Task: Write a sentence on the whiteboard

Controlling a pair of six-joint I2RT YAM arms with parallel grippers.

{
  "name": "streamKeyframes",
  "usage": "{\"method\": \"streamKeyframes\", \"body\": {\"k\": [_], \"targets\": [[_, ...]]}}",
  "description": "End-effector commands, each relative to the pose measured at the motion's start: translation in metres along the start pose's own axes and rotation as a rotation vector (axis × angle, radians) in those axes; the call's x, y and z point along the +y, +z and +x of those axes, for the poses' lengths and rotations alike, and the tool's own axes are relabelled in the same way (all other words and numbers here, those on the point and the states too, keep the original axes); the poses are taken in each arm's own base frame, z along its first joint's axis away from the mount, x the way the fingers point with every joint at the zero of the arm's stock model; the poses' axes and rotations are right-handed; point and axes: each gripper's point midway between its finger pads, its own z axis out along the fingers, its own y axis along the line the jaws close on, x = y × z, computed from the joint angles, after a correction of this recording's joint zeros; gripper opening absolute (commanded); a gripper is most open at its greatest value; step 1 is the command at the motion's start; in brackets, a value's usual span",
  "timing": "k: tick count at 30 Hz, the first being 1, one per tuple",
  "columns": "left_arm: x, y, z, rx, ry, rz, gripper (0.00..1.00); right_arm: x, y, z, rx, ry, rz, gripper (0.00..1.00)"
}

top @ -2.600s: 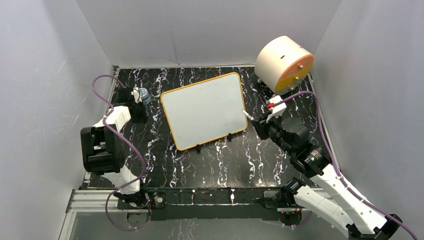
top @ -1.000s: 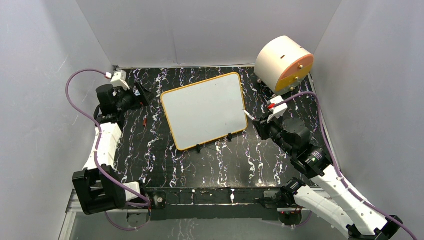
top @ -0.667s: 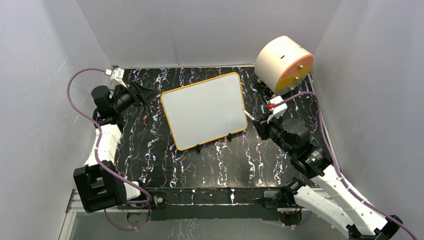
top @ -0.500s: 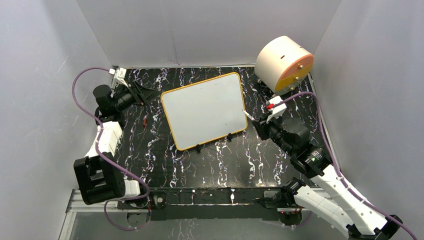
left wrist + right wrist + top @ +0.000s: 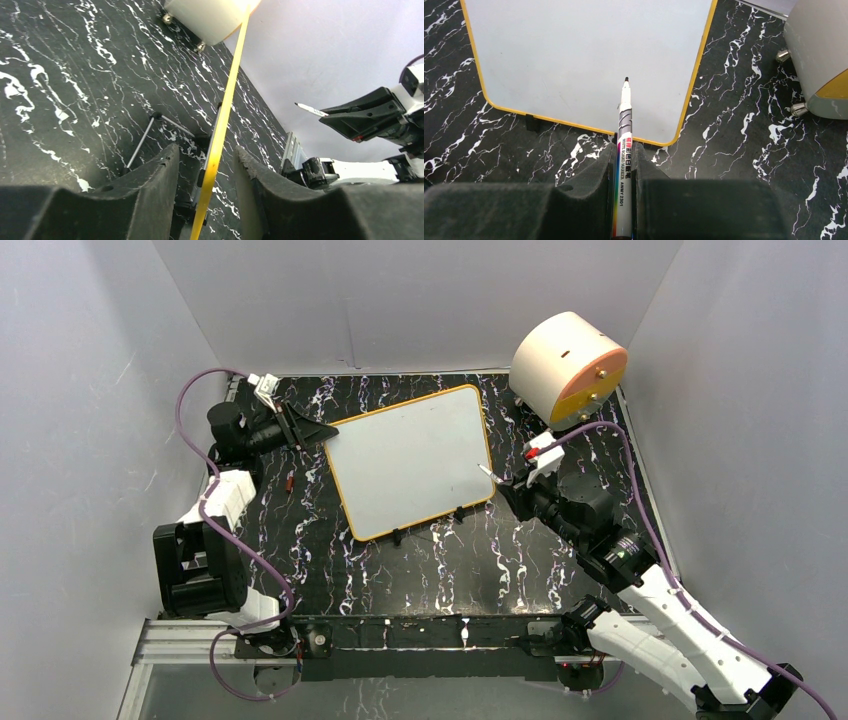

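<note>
- right hand [image 5: 624,152] is clamped tight on a whiteboard marker [image 5: 625,107], barrel squeezed between both fingers and poking straight out ahead of it, black tip forward
- the whiteboard [image 5: 410,460] sits just ahead of that hand, propped up on the counter [image 5: 430,570], with its black clip feet [image 5: 529,121] on the edge nearest the hand; the face is plain white all over
- marker tip is over the board's near right part, a bit in from the orange-yellow frame; can't tell from any view whether it's actually touching the surface
- left hand [image 5: 325,427] is at the board's opposite corner, across from the right hand, jaws partway open, with the frame's edge running right between its fingers [image 5: 150,175]
- left wrist view shows a sliver of gap on both sides of that yellow edge, so it's straddling the board rather than pinching it, nothing held
- just ahead of the left hand and lower down you can see the board's thin wire stand leg [image 5: 142,140] resting on the counter
- round peach-and-orange drum [image 5: 565,365] stands on little metal feet, beyond the right hand and off to its right, just past the board's corner, not touching it
- small reddish-brown bit [image 5: 289,481] lies on the counter behind the left hand, beside its arm, too small to say what it is
</note>
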Motion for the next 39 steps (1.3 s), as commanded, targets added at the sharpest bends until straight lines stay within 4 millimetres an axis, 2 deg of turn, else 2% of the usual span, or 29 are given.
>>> {"method": "streamKeyframes", "body": {"k": [1, 5, 15, 26, 34, 36, 39], "targets": [[-0.023, 0.002, -0.009, 0.021, 0.094, 0.090, 0.37, 0.005, 0.000, -0.027, -0.094, -0.011, -0.033, 0.00], [-0.024, 0.003, -0.003, 0.035, 0.103, 0.110, 0.22, 0.009, -0.001, -0.028, -0.092, -0.014, -0.053, 0.00], [-0.025, 0.005, 0.017, 0.076, 0.112, 0.150, 0.01, 0.018, 0.001, -0.028, -0.082, -0.036, -0.105, 0.00], [-0.037, 0.020, 0.039, 0.099, 0.130, 0.178, 0.00, 0.031, 0.011, -0.034, -0.071, -0.039, -0.175, 0.00], [-0.038, 0.028, 0.045, 0.090, 0.123, 0.170, 0.00, 0.040, 0.025, -0.052, -0.061, -0.042, -0.206, 0.00], [-0.045, 0.035, 0.053, 0.108, 0.121, 0.191, 0.00, 0.041, 0.029, -0.056, -0.053, -0.041, -0.202, 0.00], [-0.046, 0.036, 0.053, 0.105, 0.122, 0.189, 0.00, 0.045, 0.038, -0.058, -0.032, -0.033, -0.204, 0.00]]}}
